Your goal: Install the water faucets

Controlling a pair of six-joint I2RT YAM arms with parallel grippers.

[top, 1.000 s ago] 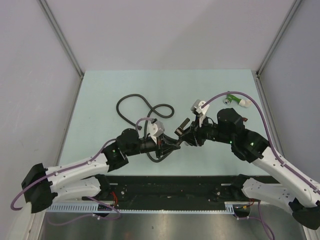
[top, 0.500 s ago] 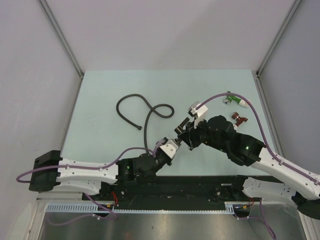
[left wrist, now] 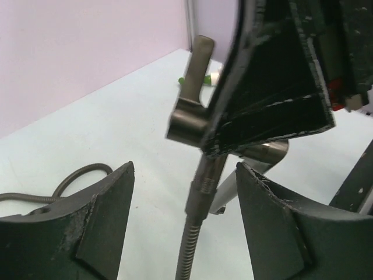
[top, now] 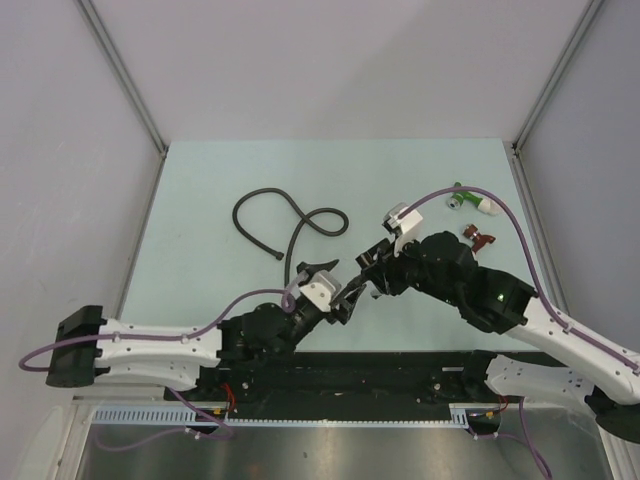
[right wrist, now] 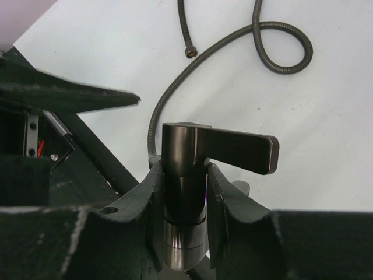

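The dark metal faucet (right wrist: 182,149), with its flat lever (right wrist: 242,149), stands upright in my right gripper (right wrist: 184,172), which is shut on its body. In the left wrist view the faucet (left wrist: 187,119) hangs under a right finger (left wrist: 274,87), and the ribbed hose end (left wrist: 201,195) runs up into its underside. My left gripper (left wrist: 185,175) is open, one finger on each side of that hose end without touching it. From above, the left gripper (top: 335,282) sits just below and left of the right gripper (top: 373,262).
The black flexible hose (top: 290,215) loops over the middle of the pale green table (top: 200,200). A green fitting (top: 460,200) and a dark-red fitting (top: 478,237) lie at the right, behind the right arm. Grey walls close in both sides.
My left gripper has opened and let go of the hose end, and its wrist has turned. The right gripper keeps hold of the faucet and has barely shifted.
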